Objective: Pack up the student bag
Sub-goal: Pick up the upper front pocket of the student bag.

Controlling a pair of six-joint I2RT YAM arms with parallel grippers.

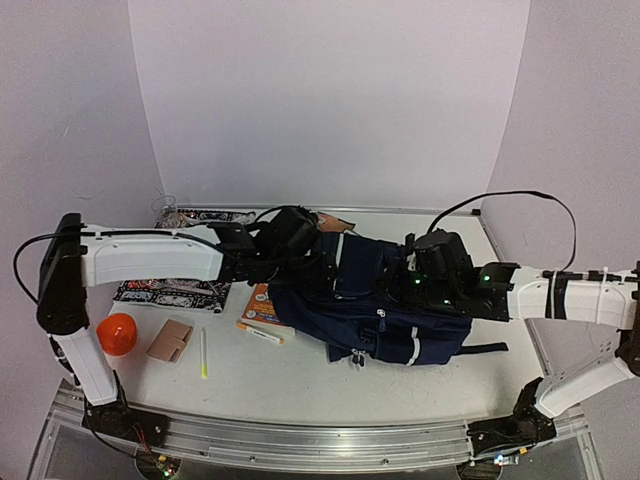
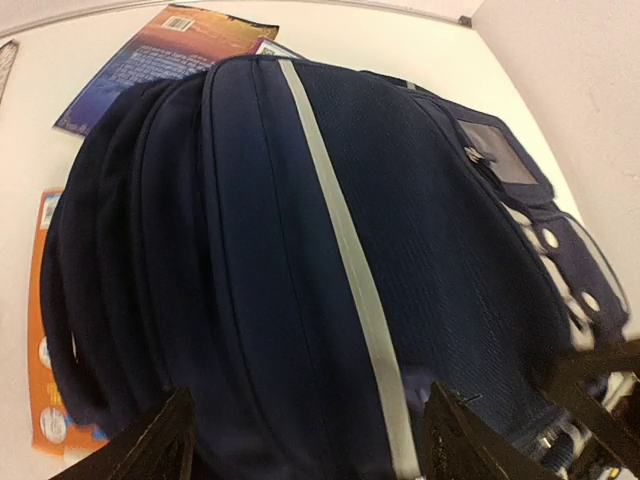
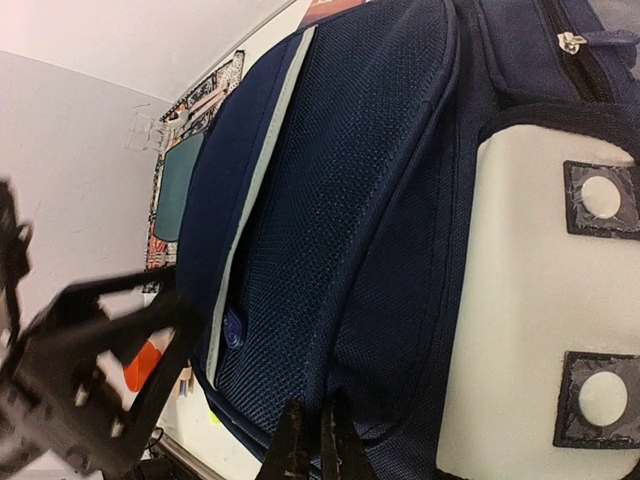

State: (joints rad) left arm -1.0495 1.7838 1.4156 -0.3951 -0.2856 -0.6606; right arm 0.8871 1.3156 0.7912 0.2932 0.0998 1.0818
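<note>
The navy student bag (image 1: 385,300) with grey-white stripes lies on its side in the middle of the table. My left gripper (image 1: 300,240) is at the bag's far left end. In the left wrist view the gripper (image 2: 310,450) is open, its fingers wide apart on either side of the bag's rounded top (image 2: 300,250). My right gripper (image 1: 425,272) rests on the bag's right part. In the right wrist view its gripper (image 3: 315,445) is shut, with the tips pinching a fold of the bag's mesh fabric (image 3: 350,230) beside the white buckle patches (image 3: 540,300).
An orange book (image 1: 260,303) lies partly under the bag, with a marker (image 1: 262,334) in front of it. A yellow-green pen (image 1: 203,352), a tan wallet (image 1: 170,340) and an orange round object (image 1: 117,333) lie at the front left. A patterned black mat (image 1: 185,255) lies behind them. Another book (image 2: 160,55) lies behind the bag.
</note>
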